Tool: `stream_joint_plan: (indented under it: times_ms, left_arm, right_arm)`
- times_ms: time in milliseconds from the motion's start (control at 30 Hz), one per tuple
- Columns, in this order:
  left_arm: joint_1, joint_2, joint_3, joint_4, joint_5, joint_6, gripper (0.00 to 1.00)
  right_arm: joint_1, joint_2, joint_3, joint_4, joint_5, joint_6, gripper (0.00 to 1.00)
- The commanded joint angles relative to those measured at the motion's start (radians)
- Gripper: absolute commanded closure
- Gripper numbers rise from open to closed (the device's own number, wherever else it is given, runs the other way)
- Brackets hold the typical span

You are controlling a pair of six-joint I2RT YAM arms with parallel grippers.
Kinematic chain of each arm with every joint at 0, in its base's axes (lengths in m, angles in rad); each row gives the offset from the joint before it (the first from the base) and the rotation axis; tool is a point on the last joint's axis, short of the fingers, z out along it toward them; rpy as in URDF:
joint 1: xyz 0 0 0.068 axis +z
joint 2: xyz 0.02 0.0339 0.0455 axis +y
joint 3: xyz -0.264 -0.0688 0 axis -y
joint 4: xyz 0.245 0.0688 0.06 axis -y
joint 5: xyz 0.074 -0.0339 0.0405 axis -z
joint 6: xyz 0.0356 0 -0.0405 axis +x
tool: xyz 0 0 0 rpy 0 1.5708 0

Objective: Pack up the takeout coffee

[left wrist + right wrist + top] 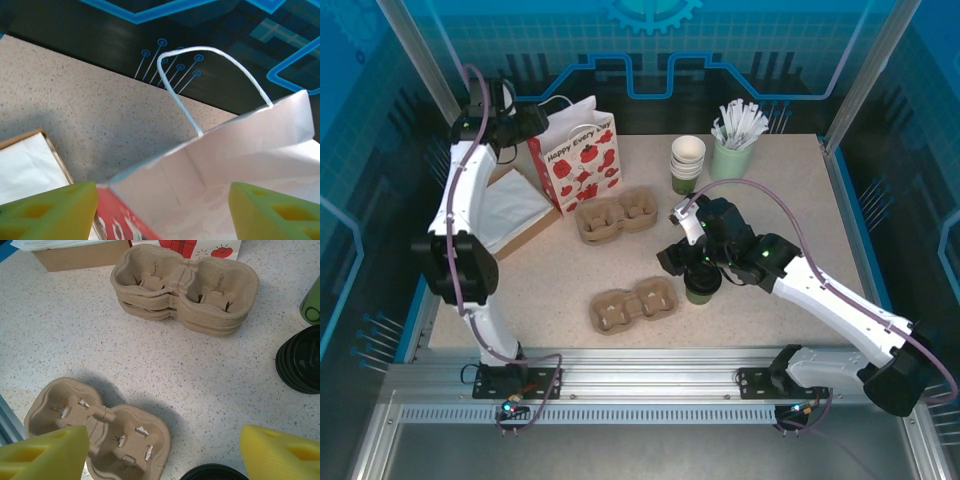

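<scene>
While the right gripper [698, 268] hangs well above the speckled table [790, 200], its yellow fingers [45, 452] stand wide apart on either side of the takeout coffee [703, 288], a dark olive-green paper cup under a round black plastic lid. In the right wrist view the lid's rim [214, 472] sits between the fingers, closer to the right one; the left finger does not touch it, but whether the right one does cannot be told. Just ahead of the left finger lies a single brown moulded-pulp two-cup carrier [100, 430], and farther ahead a stack of the same carriers [185, 290]. Off to the gripper's right stands a stack of black lids [302, 360].

The left gripper [530, 122] hovers over the mouth of the white paper bag printed with red strawberries [578, 155], its jaws spread wide. One finger [50, 212] is outside the bag's rim, the other [275, 212] above its open inside [240, 160], with the white cord handle [175, 90] ahead. A shallow cardboard box of white napkins [25, 165] lies to its left.
</scene>
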Motion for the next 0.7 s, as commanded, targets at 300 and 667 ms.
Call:
stream_joint_plan:
  times_ms: [300, 667]
  left_arm:
    - [0.009, 0.200, 0.355, -0.180, 0.088, 0.455, 0.24]
    - [0.011, 0.310, 0.490, -0.249, 0.166, 0.490, 0.29]
  right_arm:
    - [0.017, 0.050, 0.020, 0.007, 0.015, 0.009, 0.20]
    - [0.031, 0.078, 0.026, 0.005, 0.030, 0.024, 0.20]
